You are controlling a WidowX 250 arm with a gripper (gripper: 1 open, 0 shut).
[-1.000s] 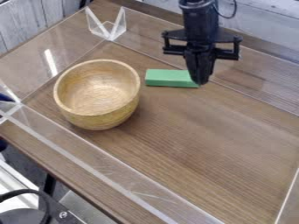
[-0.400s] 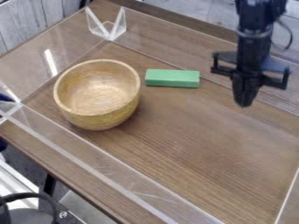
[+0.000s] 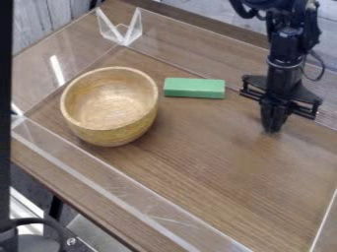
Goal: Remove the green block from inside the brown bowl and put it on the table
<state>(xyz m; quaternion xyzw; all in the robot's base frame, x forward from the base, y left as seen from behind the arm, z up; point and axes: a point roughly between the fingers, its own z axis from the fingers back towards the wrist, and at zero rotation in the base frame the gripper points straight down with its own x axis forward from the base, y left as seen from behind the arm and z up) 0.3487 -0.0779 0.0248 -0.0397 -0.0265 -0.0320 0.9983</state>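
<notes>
The tool [image 3: 274, 126], clenched on nothing, has slid right of where it stood a second ago and sunk close to the surface [image 3: 211, 177], well clear of the green block [image 3: 194, 89]. The block (flat, bright, smooth) lies just right of the brown bowl [image 3: 110, 104], so the job looks done.

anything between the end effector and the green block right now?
Nothing. In the camera view only bare table shows between the green block and the shut end effector, which stands apart to the block's right. The brown bowl is on the block's other side.
</notes>
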